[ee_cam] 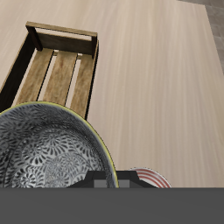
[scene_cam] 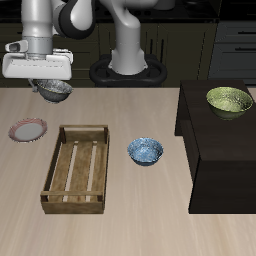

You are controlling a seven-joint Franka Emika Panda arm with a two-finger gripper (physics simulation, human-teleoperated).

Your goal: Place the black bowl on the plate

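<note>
We find the end effector (scene_cam: pixel 52 88) gripping the black bowl (scene_cam: pixel 56 90), held clear above the counter (scene_cam: pixel 140 215). The plate (scene_cam: pixel 28 130) lies toward seven o'clock from it, beside the wooden crate (scene_cam: pixel 75 169). We advise centring the bowl over the plate, keeping it level, then lowering gently before release.

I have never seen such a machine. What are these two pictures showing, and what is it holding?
These are simulator renders of a robot arm at a table. One picture looks from the front and above; the other is taken by a camera on the arm's wrist, looking down. The arm's hand holds the black bowl in the air, near the plate with a pink-red rim. The wrist picture shows the bowl's speckled inside close up. Also on the table are a wooden crate, a blue bowl, and a dark box carrying a yellow-green bowl.
</note>
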